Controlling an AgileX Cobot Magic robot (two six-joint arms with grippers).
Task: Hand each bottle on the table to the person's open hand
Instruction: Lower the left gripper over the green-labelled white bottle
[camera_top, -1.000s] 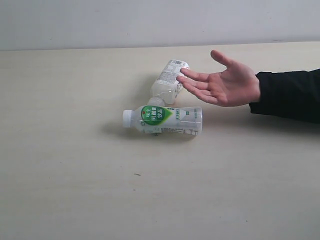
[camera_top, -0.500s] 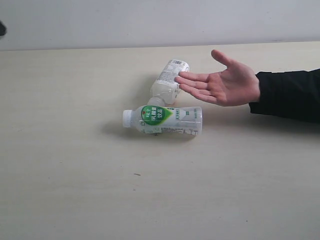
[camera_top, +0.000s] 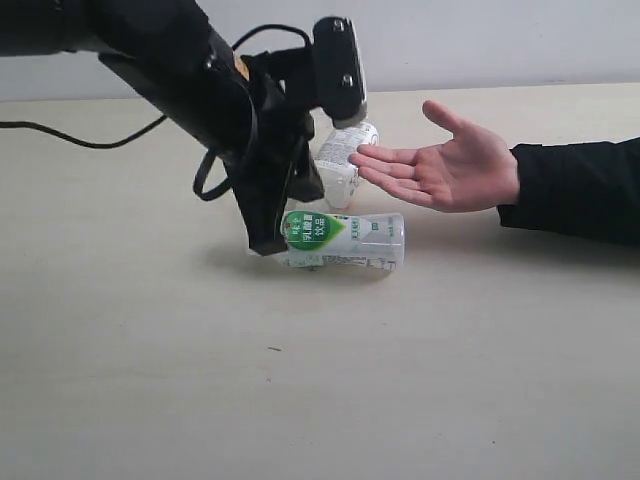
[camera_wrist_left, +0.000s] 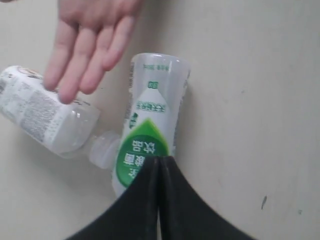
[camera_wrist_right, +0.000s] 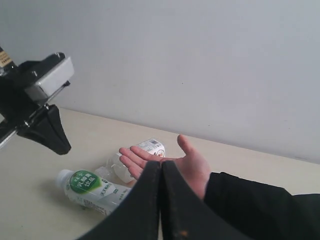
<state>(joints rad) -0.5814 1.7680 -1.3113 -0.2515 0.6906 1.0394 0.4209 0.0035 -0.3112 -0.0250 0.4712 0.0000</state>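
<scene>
Bottles lay on their sides on the cream bench (camera_top: 450, 380) in the exterior view: a green-labelled bottle (camera_top: 345, 240) in front and a whitish bottle (camera_top: 338, 165) behind, just beside the person's open hand (camera_top: 450, 165). The left hand (camera_top: 264, 240) covered the green-labelled bottle's cap end. Its wrist view showed the fingers pressed together above the green label. The right wrist view showed the right hand (camera_wrist_right: 161, 167) likewise closed, holding nothing, away from both bottles.
</scene>
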